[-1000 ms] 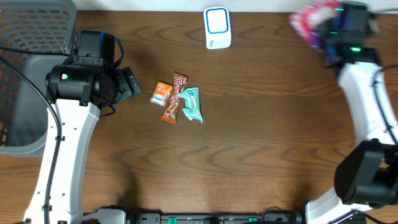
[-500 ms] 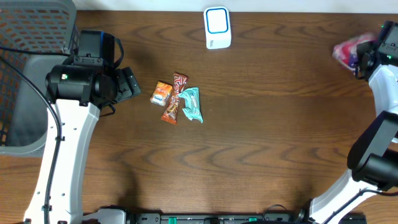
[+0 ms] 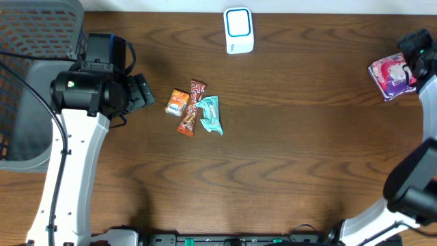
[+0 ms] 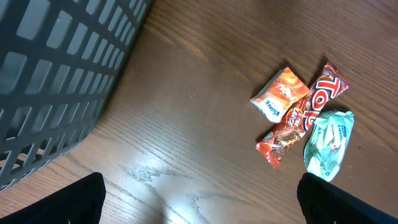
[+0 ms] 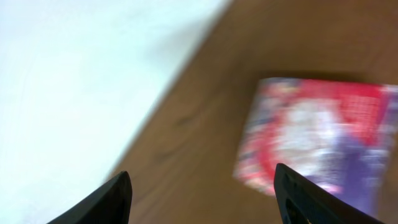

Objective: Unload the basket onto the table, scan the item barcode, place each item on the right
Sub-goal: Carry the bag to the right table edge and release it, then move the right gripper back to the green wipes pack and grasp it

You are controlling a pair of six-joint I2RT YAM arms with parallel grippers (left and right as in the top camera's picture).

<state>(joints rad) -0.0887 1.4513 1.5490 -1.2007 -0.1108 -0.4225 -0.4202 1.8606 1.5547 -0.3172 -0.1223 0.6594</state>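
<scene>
We see three snacks (image 3: 193, 108), one scanner (image 3: 239, 30) and one flat pink packet (image 3: 390, 71) on the bench (image 3: 293, 150), both jaws open, holding nothing.

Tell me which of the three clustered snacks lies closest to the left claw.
The small orange packet, leftmost of the cluster, facing the left claw; the red bar and teal packet lie farther right.

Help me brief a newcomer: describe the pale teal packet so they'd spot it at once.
On the brown table, start at the white scanner by the far edge; nearer the robot lies a cluster of three snacks. The pale teal packet is the rightmost, against the red-brown bar, and the only blue-green wrapper there.
</scene>
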